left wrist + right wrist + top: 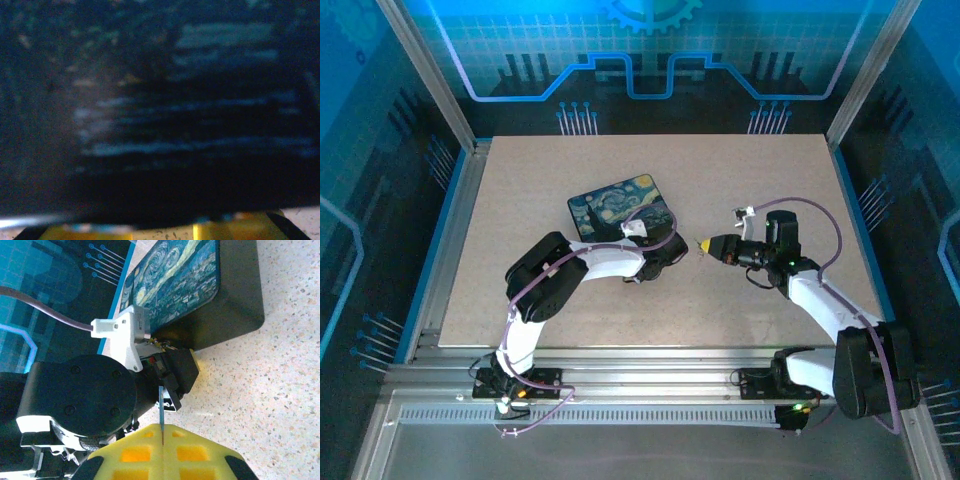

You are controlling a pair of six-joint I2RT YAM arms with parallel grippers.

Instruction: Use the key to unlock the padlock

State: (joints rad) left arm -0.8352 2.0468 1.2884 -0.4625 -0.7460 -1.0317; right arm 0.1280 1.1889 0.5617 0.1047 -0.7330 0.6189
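Observation:
My right gripper (708, 244) (162, 432) is shut on the key (161, 407), a thin silvery blade seen edge-on that sticks out from between the yellow pads (195, 450). The blade points at my left gripper (670, 258) (176, 374), a short gap away. My left gripper (162, 229) sits low against the near side of the dark painted-lid box (620, 207) (200, 285) (190, 125). Its yellow fingertips (235, 227) stand apart with only a thin strip of table in sight between them. The padlock is hidden; I cannot make it out near the box or the left gripper.
The speckled tabletop (750, 180) spreads out to the right and behind the box. Metal frame posts (430, 70) and a rail (640, 375) border the table.

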